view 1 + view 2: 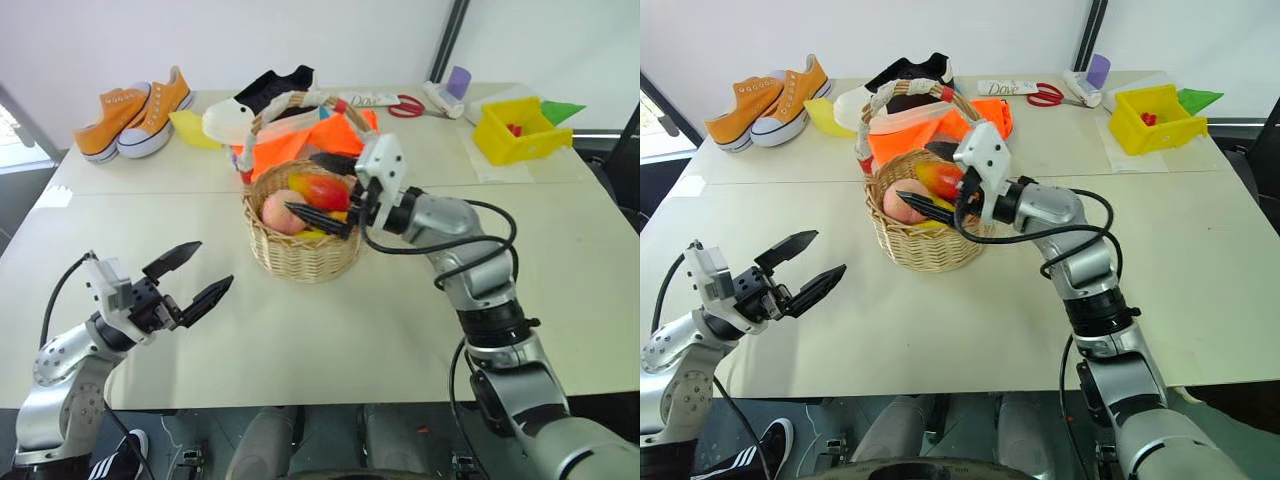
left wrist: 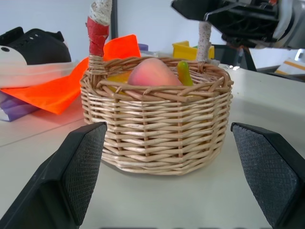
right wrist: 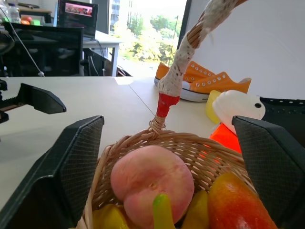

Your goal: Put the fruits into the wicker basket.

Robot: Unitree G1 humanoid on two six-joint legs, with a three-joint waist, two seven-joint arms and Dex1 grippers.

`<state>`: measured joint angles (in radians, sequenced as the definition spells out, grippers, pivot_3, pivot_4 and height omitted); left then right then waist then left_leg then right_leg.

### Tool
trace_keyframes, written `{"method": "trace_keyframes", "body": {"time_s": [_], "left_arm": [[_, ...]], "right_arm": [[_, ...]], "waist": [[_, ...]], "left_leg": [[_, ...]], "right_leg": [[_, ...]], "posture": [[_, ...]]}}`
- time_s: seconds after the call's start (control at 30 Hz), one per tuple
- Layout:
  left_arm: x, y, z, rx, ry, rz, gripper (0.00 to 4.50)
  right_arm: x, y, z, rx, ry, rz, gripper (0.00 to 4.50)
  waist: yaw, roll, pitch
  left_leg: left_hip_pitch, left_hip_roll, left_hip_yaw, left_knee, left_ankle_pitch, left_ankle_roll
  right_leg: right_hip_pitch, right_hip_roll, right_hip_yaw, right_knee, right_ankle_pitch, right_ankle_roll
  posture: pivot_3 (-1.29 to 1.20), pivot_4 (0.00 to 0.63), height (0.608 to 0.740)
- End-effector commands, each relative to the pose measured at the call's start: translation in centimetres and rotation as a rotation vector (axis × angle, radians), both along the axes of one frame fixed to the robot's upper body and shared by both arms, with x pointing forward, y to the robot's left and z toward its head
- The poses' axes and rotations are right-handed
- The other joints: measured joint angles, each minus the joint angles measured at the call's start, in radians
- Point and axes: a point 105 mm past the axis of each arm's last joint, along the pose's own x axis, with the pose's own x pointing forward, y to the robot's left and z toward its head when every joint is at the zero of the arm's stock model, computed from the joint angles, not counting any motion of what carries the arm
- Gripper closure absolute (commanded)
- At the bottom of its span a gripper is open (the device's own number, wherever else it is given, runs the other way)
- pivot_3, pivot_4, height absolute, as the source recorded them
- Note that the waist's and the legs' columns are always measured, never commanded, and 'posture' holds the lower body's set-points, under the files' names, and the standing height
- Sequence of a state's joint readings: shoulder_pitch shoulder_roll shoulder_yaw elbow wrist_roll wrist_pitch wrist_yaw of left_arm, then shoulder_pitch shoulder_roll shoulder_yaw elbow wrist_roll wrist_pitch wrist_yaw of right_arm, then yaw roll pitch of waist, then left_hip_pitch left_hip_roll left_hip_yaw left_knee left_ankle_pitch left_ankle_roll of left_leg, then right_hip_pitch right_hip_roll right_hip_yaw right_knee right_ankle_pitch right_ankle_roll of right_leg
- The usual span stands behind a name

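Note:
The wicker basket (image 1: 300, 255) stands mid-table, its white and red handle (image 3: 183, 71) arching over it. Inside lie a pink peach (image 3: 152, 183), a red-orange mango (image 3: 236, 202) and yellow bananas (image 3: 107, 217). My right gripper (image 1: 328, 190) hovers open just over the basket's mouth, one finger above the mango and one by the peach, nothing between them. My left gripper (image 1: 210, 265) is open and holds nothing, low over the table to the basket's left, pointing at the basket's side (image 2: 157, 119). The small orange fruit is hidden or out of view.
Behind the basket lies a bright orange cloth (image 1: 300, 145) with a black shoe (image 1: 275, 88) beyond it. Orange sneakers (image 1: 135, 112) sit at the back left. A yellow plastic box (image 1: 515, 130) and red scissors (image 1: 405, 105) are at the back right.

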<state>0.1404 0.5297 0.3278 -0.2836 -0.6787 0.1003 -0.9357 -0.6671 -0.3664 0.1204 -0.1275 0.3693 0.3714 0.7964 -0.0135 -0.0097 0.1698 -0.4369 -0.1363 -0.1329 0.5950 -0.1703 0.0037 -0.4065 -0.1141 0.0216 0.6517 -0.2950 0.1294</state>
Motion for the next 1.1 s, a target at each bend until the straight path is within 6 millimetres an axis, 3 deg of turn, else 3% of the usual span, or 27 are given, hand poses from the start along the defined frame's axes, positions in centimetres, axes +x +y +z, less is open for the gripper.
{"method": "trace_keyframes", "body": {"time_s": [0.03, 0.27, 0.43, 0.6, 0.67, 0.77, 0.87, 1.0, 1.07, 1.1], "left_arm": [[-0.4, -0.4, 1.1, 0.012, -0.052, -0.015, 0.0], [0.1, 0.1, 1.5, 0.012, -0.076, 0.025, 0.0], [0.7, 0.0, 1.3, 0.011, -0.078, 0.023, 0.0], [1.4, -0.4, 1.0, 0.03, -0.081, -0.002, 0.0], [1.6, -0.4, 0.9, 0.031, -0.079, -0.003, 0.0], [1.6, -0.5, 0.9, 0.033, -0.082, -0.007, 0.0], [1.4, -0.5, 1.0, 0.035, -0.086, -0.01, 0.0], [1.0, -0.4, 1.0, 0.037, -0.084, -0.001, 0.0], [0.8, -0.3, 0.9, 0.036, -0.081, 0.008, 0.0], [0.7, -0.2, 0.9, 0.036, -0.08, 0.01, 0.0]], "right_arm": [[-1.0, -2.4, 1.3, 0.036, -0.027, -0.026, 0.02], [-4.4, -6.5, -2.7, -0.042, 0.127, -0.089, 0.02], [-1.1, -8.6, -2.7, 0.043, 0.066, -0.443, 0.02], [2.2, -6.4, -1.0, 0.185, 0.041, -0.619, 0.02], [2.8, -4.6, -0.2, 0.223, 0.033, -0.596, 0.02], [4.3, -3.8, 0.8, 0.227, -0.009, -0.657, 0.02], [5.1, -4.0, 1.5, 0.239, -0.035, -0.704, 0.86], [5.5, -5.0, -0.1, 0.187, -0.005, -0.764, 2.89], [5.4, -5.2, -0.2, 0.175, -0.013, -0.765, 4.09], [5.4, -5.3, -0.1, 0.177, -0.019, -0.769, 4.48]], "waist": [[0.002, 0.0, 0.0], [0.001, 0.0, 0.0], [-0.005, 0.0, 0.0], [-0.002, 0.0, 0.0], [-0.002, 0.0, 0.0], [0.0, 0.0, 0.0], [0.001, 0.0, 0.0], [-0.001, 0.0, 0.0], [-0.001, 0.0, 0.0], [-0.001, 0.001, 0.0]], "left_leg": [[0.0, 0.0, 0.0, 0.0, 0.0, 0.0], [0.0, 0.0, 0.0, 0.0, 0.0, 0.0], [0.0, 0.002, 0.001, 0.0, 0.0, -0.001], [0.0, 0.002, 0.001, 0.001, 0.001, -0.002], [0.001, 0.002, 0.001, 0.0, 0.002, -0.002], [0.001, 0.002, 0.001, 0.0, 0.002, -0.002], [0.001, 0.002, 0.001, 0.0, 0.002, -0.002], [0.001, 0.002, 0.001, 0.0, 0.002, -0.002], [0.001, 0.002, 0.001, -0.001, 0.002, -0.002], [0.001, 0.002, 0.001, -0.001, 0.002, -0.002]], "right_leg": [[0.0, 0.0, 0.0, 0.0, 0.0, 0.0], [0.001, -0.001, 0.0, 0.0, 0.0, 0.0], [0.002, 0.0, 0.001, 0.0, -0.001, -0.005], [0.0, 0.001, 0.001, 0.001, 0.0, -0.003], [0.0, 0.002, 0.001, 0.001, 0.001, -0.002], [-0.001, 0.002, 0.001, 0.001, 0.001, -0.002], [-0.001, 0.002, 0.0, 0.002, 0.001, -0.002], [-0.001, 0.002, 0.001, 0.002, 0.001, -0.002], [-0.001, 0.002, 0.001, 0.002, 0.001, -0.002], [-0.001, 0.002, 0.001, 0.003, 0.001, -0.002]], "posture": [[0.0, 0.15, 0.74], [0.0, 0.15, 0.74], [0.0, 0.15, 0.74], [0.0, 0.15, 0.74], [0.0, 0.15, 0.74], [0.0, 0.15, 0.74], [0.0, 0.15, 0.74], [0.0, 0.15, 0.74], [0.0, 0.15, 0.74], [0.0, 0.15, 0.74]]}}
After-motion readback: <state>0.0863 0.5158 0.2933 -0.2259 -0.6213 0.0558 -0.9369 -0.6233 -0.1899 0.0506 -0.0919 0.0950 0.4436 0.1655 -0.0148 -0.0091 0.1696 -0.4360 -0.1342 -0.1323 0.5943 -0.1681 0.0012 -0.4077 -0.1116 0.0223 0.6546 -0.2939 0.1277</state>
